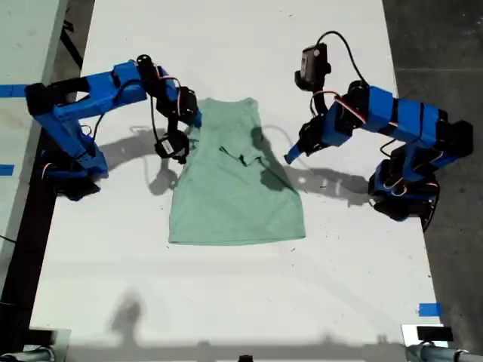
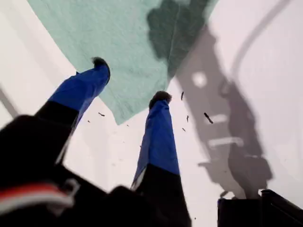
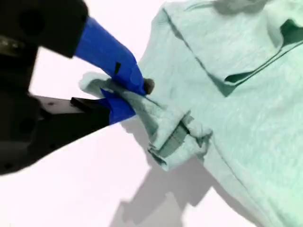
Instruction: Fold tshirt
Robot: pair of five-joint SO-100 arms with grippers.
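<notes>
- Clearly soft and limp, the tshirt (image 1: 235,177) lies mid-table (image 1: 226,286); edges suit gripping.
- Second claw (image 3: 124,92) pinches a bunched sleeve edge.
- First claw (image 2: 129,81) hovers spread, empty.

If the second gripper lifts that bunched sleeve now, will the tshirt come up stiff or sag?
Probably sag: the tshirt bunches and wrinkles where my second gripper pinches it. It looks thin and light, lying flat on the table, so the rest would likely drag rather than lift.
</notes>
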